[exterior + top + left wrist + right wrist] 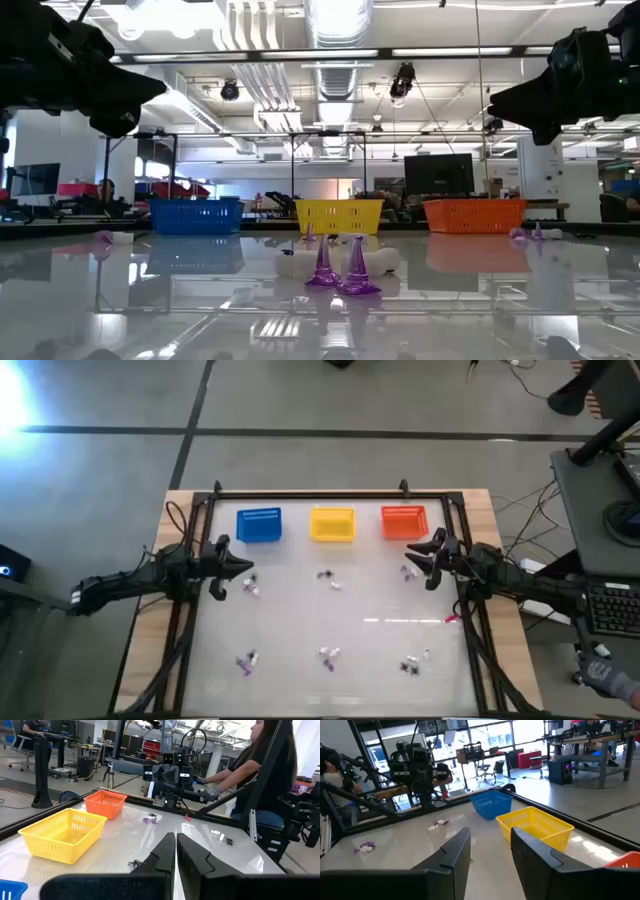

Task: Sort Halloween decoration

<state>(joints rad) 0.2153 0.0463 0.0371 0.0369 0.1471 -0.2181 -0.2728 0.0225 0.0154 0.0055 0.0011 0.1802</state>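
The Halloween decoration lies in small white, purple and black clusters on the glossy table: three in a far row (pixel 250 585), (pixel 328 578), (pixel 408 571) and three in a near row (pixel 247 660), (pixel 329 655), (pixel 412 663). Two purple cones (pixel 338 270) stand upright on their bases close to the low camera. My left gripper (pixel 176 836) hovers shut above the table's left side, just beside the far-left cluster. My right gripper (pixel 491 832) hovers open at the right side, near the far-right cluster, with nothing between its fingers.
A blue basket (pixel 259 525), a yellow basket (pixel 332 524) and an orange-red basket (pixel 403 522) stand in a row along the far edge. A dark frame (pixel 330 495) rims the table. A person (pixel 260 765) sits beyond the right side.
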